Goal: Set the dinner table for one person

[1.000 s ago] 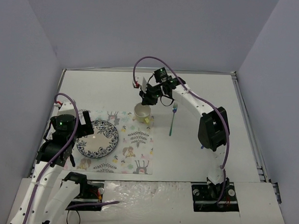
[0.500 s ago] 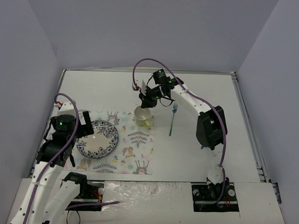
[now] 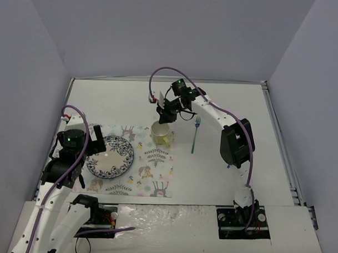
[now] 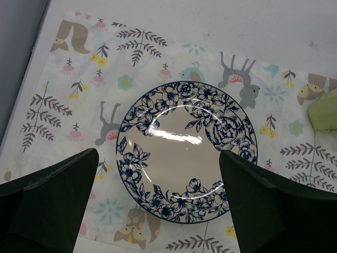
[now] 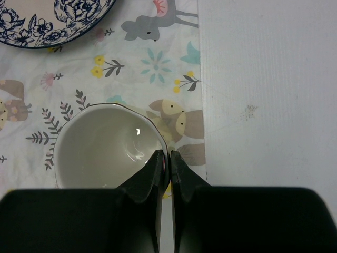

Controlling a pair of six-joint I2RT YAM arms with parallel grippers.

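Note:
The white dinner table [image 3: 242, 107] carries a floral placemat [image 3: 152, 171]. A blue-flowered plate [image 3: 109, 156] lies on the mat's left part. My left gripper [image 3: 96, 145] is open and empty, hanging over the plate [image 4: 187, 153]. My right gripper [image 3: 165, 112] is shut on the rim of a pale yellow cup [image 3: 160, 131] at the mat's far right corner. In the right wrist view the gripper [image 5: 168, 155] pinches the cup [image 5: 105, 145] wall, one finger inside and one outside. A fork [image 3: 195, 134] lies on the table right of the mat.
Grey walls enclose the table on three sides. The cup's edge shows at the right border of the left wrist view [image 4: 325, 110]. Bare tabletop [image 5: 263, 79] lies right of the mat [image 5: 158, 63].
My right gripper has shifted slightly toward the near side with the cup in it, over the mat's corner. The left arm has not moved.

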